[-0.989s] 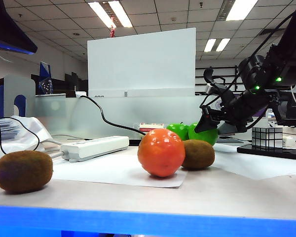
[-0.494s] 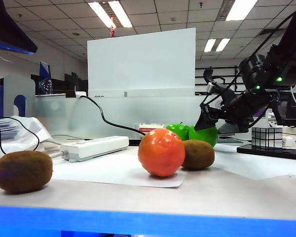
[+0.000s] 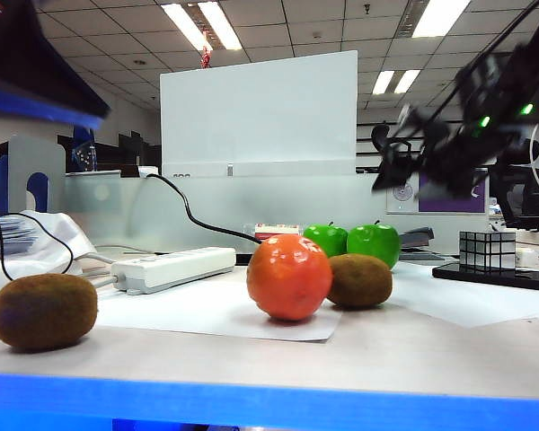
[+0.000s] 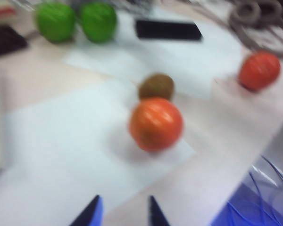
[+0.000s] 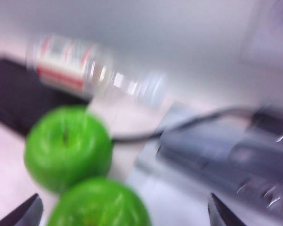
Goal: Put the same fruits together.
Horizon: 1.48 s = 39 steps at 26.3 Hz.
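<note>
A: Why do the two green apples (image 3: 350, 241) sit touching, just below the right end effector (image 3: 388, 171)?

B: They read as an already matched pair. That end effector hangs empty above them, fingers spread wide either side of the pair in its wrist view.

A: And the kiwis?

B: Still split. One kiwi (image 3: 360, 280) lies against the orange-red fruit (image 3: 289, 277), ahead of the left end effector (image 4: 121, 213), whose fingers stand slightly apart, holding nothing. The other kiwi (image 3: 43, 311) sits alone, well apart on the tabletop (image 3: 413, 359); I'd guess it is the one to fetch.
</note>
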Available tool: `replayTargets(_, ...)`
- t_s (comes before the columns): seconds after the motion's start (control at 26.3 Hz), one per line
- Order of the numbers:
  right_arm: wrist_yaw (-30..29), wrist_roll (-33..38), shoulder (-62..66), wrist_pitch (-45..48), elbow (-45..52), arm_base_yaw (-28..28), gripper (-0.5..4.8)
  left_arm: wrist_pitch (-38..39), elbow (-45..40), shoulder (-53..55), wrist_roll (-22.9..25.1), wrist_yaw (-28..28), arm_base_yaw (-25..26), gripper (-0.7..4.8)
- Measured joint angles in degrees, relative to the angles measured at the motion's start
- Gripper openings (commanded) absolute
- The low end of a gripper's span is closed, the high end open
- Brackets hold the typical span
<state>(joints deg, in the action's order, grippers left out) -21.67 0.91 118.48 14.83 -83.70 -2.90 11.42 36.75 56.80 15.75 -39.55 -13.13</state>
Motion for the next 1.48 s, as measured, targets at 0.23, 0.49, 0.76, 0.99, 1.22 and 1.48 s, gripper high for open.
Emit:
replayTargets(0.23,-2.9,0.6,-4.8,1.1,-0.2,0.6,4.79,-3.3,0.0,6.9,0.5,3.2,-8.2,4.79)
replayTargets(0.49,-5.9,0.7,-8.9,-3.5,-0.2,0.5,4.79,-10.3,0.0,13.7,0.2,7.8,-12.6,4.79)
replayTargets(0.76,-12.6,0.8,-16.7,-9.4,0.0,0.5,4.79,-22.8,0.1,20.2,-0.1,7.7,-15.9,4.79)
replayTargets(0.99,-15.5,1.1,-24.2,-13.3,0.0,0.5,4.79,-29.5,0.2,27.3,-1.0,3.7,-17.2,4.79)
replayTargets(1.22,-19.9,-3.2,-29.5,-32.6,0.0,-0.2,4.79,-36.2,0.3,33.3,-1.1,4.7,-21.8,4.79)
replayTargets(1.48,-11.0,-17.0,-39.8,-67.6,0.0,-0.3,4.79,-36.8,0.9,35.1,-1.2,10.3,-22.5,4.79)
